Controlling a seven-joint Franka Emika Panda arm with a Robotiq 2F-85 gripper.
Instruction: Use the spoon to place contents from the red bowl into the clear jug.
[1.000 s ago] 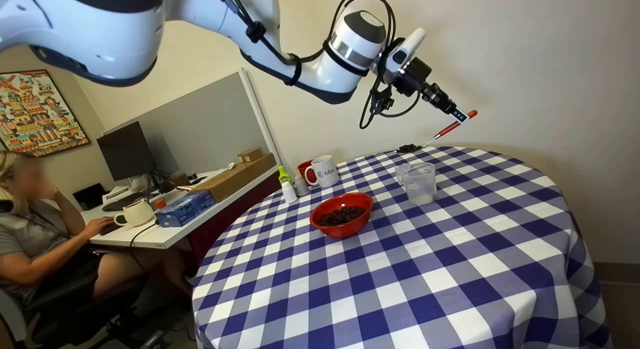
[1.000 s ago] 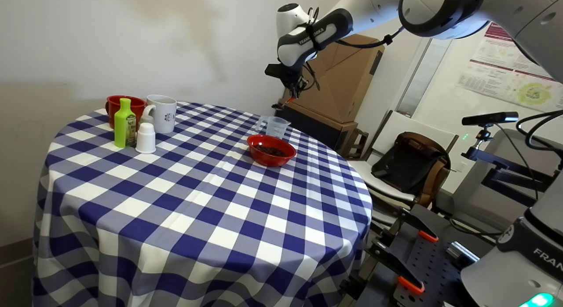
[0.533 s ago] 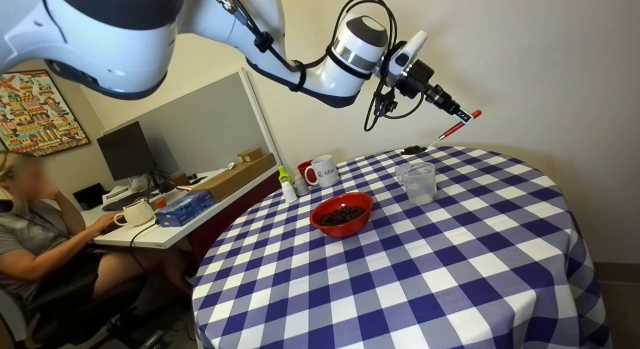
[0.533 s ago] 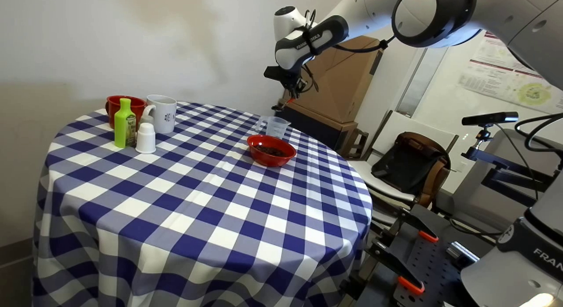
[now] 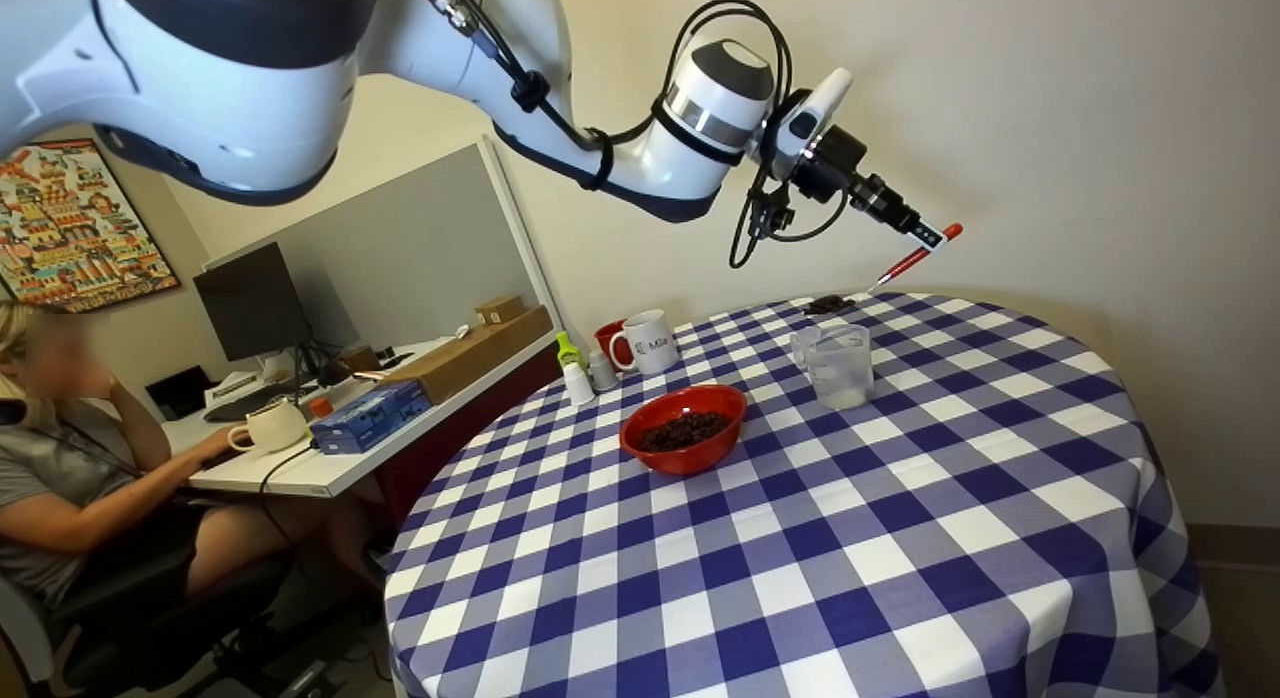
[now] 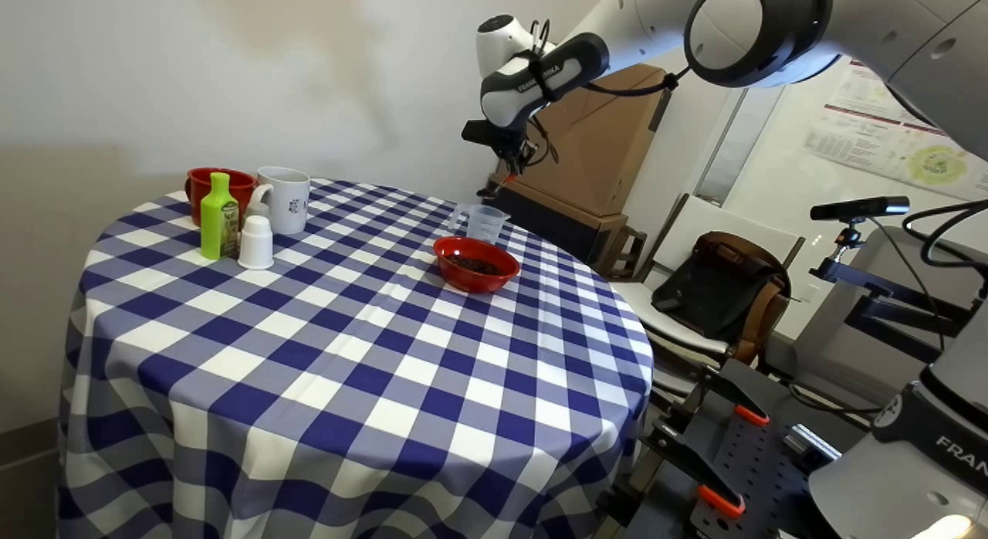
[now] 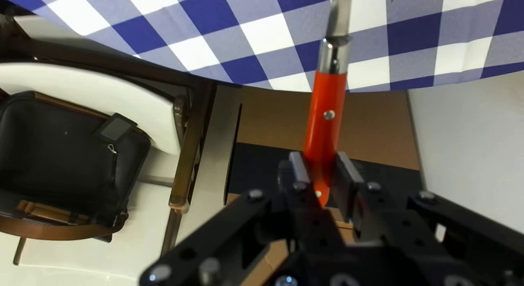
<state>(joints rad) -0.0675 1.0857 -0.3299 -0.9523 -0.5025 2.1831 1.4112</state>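
Note:
My gripper [image 5: 931,239] is shut on the orange-red handle of the spoon [image 5: 905,265]; the wrist view shows the handle [image 7: 326,110] pinched between both fingertips [image 7: 321,167]. The spoon slants down, its scoop end bearing a dark heap [image 5: 828,305]. It is held in the air above and behind the clear jug [image 5: 842,370], apart from it. In the wrist view the scoop is out of frame. The red bowl [image 5: 690,462] stands on the table with dark bits inside. Bowl [image 6: 476,281] and jug [image 6: 486,225] also show close together in an exterior view.
A checked cloth covers the round table [image 5: 800,578]. A white mug [image 5: 652,340], a red mug [image 6: 239,185], a green bottle [image 6: 219,222] and white cups [image 6: 256,244] stand together away from the bowl. Cardboard boxes [image 6: 594,137] and a chair stand beyond the table edge.
My gripper and the loaded spoon have moved slightly down, and a little to the right in an exterior view. The bowl and jug have not moved.

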